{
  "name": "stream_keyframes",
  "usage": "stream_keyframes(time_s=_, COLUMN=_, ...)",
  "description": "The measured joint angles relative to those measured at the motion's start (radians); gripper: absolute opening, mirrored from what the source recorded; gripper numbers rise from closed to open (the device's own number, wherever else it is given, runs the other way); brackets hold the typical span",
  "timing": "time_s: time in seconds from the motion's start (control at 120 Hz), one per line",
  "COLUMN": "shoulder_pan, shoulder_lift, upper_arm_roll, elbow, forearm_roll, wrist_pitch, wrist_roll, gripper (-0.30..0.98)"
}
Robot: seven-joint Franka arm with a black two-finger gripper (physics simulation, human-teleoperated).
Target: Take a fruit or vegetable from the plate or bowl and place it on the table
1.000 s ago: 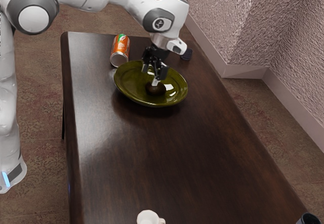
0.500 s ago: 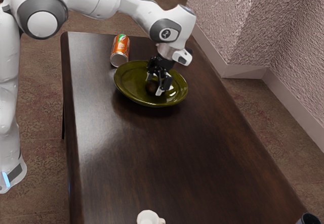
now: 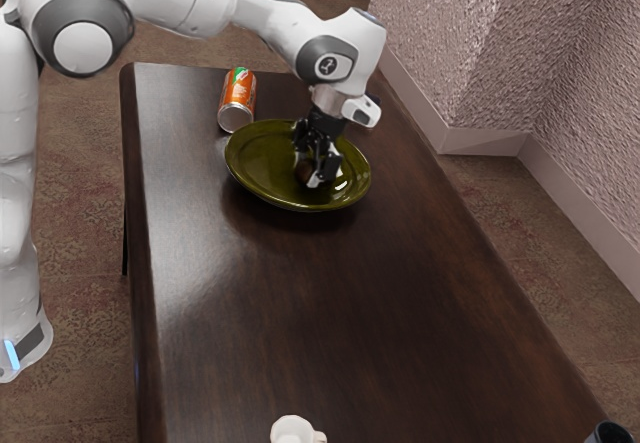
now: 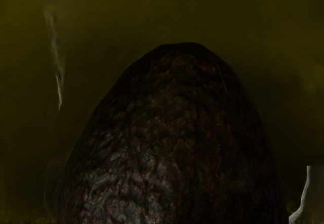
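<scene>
Down inside the green plate [image 3: 258, 175], my gripper [image 3: 307, 170] is shut on a dark brown avocado [image 3: 304, 173], one finger on each side of it. The fingers cover part of the avocado in the exterior view. In the wrist view the avocado [image 4: 174, 148] shows its rough, dark skin and rounded end directly under the hand, with the green plate [image 4: 126, 11] around it. The avocado is still low in the plate; whether it touches the surface I cannot tell.
An orange can [image 3: 238, 100] stands beside the plate on the dark wooden table [image 3: 330, 313]. A white mug [image 3: 294, 430] is at the table's near end, and a dark cup [image 3: 609, 434] is at the exterior view's lower right corner.
My hand came down and toward the exterior view's right into the plate, and then the fingers closed in on the avocado. The can and plate have stayed where they were.
</scene>
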Motion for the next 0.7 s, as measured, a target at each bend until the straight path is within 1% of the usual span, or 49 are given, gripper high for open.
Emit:
stream_keyframes(time_s=0.142, shoulder_pan=-0.003, shoulder_lift=-0.055, upper_arm_roll=0.001, elbow=-0.003, forearm_roll=0.000, wrist_pitch=0.009, wrist_roll=-0.002, gripper=0.29)
stream_keyframes(time_s=0.3, shoulder_pan=-0.004, shoulder_lift=-0.117, upper_arm_roll=-0.002, elbow=0.011, forearm_roll=0.002, wrist_pitch=0.013, wrist_roll=-0.004, gripper=0.29)
stream_keyframes(time_s=0.392, shoulder_pan=0.004, shoulder_lift=-0.106, upper_arm_roll=-0.008, elbow=0.063, forearm_roll=0.002, wrist_pitch=0.014, wrist_roll=-0.005, gripper=0.29)
stream_keyframes(time_s=0.508, shoulder_pan=0.060, shoulder_lift=-0.054, upper_arm_roll=-0.082, elbow=0.163, forearm_roll=0.003, wrist_pitch=0.015, wrist_roll=-0.005, gripper=0.29)
stream_keyframes(time_s=0.558, shoulder_pan=0.033, shoulder_lift=-0.022, upper_arm_roll=-0.117, elbow=0.209, forearm_roll=0.003, wrist_pitch=0.015, wrist_roll=-0.006, gripper=0.29)
stream_keyframes(time_s=0.65, shoulder_pan=-0.094, shoulder_lift=0.049, upper_arm_roll=-0.168, elbow=0.293, forearm_roll=0.003, wrist_pitch=0.015, wrist_roll=-0.006, gripper=0.28)
stream_keyframes(time_s=0.7, shoulder_pan=-0.118, shoulder_lift=0.085, upper_arm_roll=-0.188, elbow=0.323, forearm_roll=0.004, wrist_pitch=0.015, wrist_roll=-0.006, gripper=0.29)
